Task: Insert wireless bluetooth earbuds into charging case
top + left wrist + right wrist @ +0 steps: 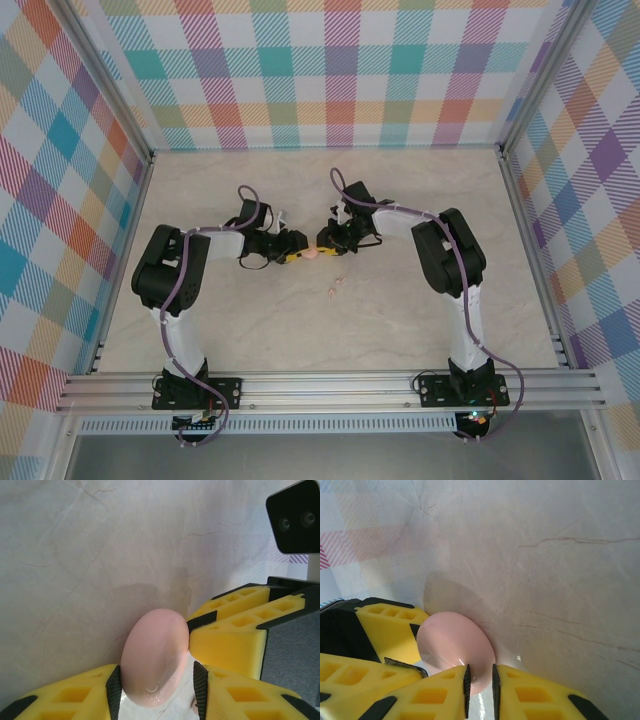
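The charging case is standing on edge at the centre of the top view, where the two claws are meeting tip to tip over the tabletop. The right claw is pinching it, its jaws almost together with a sliver of pink rim caught between the pads. The left claw is straddling the case more widely. One pad is lying against the shell and the other is just beside it, with a thin strip of tabletop showing between, so I cannot tell whether it is truly clamping.

The shell is looking smooth, glossy and domed, so it is probably light, stiff and slippery. A pinch on the curved rim is likely to let it squirt out. A hold across the widest part, pads square to the faces, seems safer and would be leaving the lid half free to swing. No seam is showing in either wrist view.

Two small pink earbuds are lying just below and right of the claws in the top view.

Bare tabletop is lying open on every side, and the metal rails and plaid walls are sitting well apart from the work. The crowding is between the claws themselves, whose fingers are almost touching around the case.
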